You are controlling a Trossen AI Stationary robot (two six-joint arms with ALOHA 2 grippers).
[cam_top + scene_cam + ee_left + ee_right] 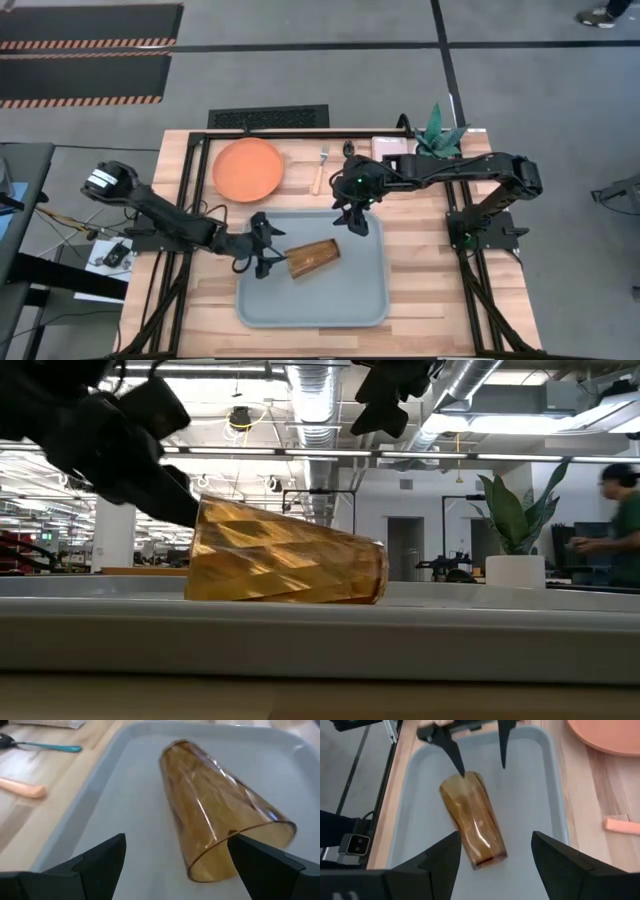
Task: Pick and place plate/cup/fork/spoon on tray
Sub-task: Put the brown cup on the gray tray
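The amber cup (313,258) lies on its side on the floor of the grey-blue tray (355,300), its open mouth toward my left gripper (268,248). That gripper is open at the mouth end, one finger at the opening and the other well off to one side; the left wrist view (177,840) shows the mouth close up. My right gripper (357,215) is open and empty above the tray's far right part. The orange plate (248,168) and the fork (321,170) lie on the table beyond the tray. The spoon (42,745) lies by the fork. My left gripper stands open and slanting down at the cup's mouth. One finger (255,862) is right at the rim (225,840), and the other (100,860) is well apart from it. I cannot tell whether the near finger touches the rim.
A small white dish (392,147) and a potted green plant (440,135) stand at the table's far right. A person (615,520) is in the room behind the table. The tray's near half shows bare floor (300,305).
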